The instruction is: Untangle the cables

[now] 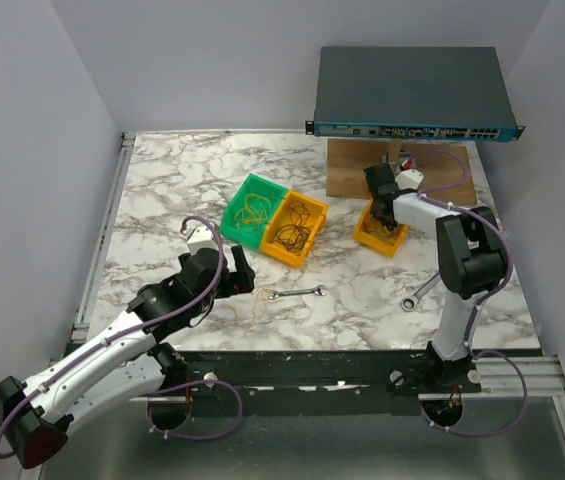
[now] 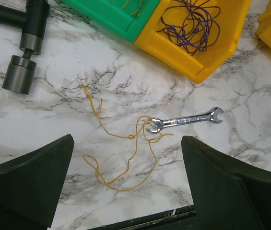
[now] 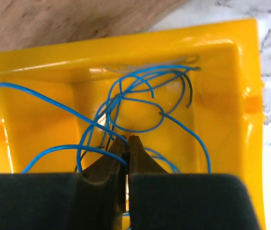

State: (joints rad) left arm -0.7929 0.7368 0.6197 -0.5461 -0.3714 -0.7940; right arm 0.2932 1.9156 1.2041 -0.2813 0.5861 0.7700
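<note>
Marble table (image 1: pixel 162 180) bears yellow bin (image 3: pixel 250 96) of blue cables (image 3: pixel 161 114).

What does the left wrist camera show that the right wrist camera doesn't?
Left wrist only: a yellow-orange cable loose on the marble table, looped at the end of a wrench, with the open left gripper above it. Right wrist only: the shut right gripper in a yellow bin of blue cables, next to a wooden board. Both: the marble table.

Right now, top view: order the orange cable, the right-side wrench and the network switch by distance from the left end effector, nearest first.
1. orange cable, just beside the left end effector
2. right-side wrench, front right
3. network switch, back right, raised
</note>
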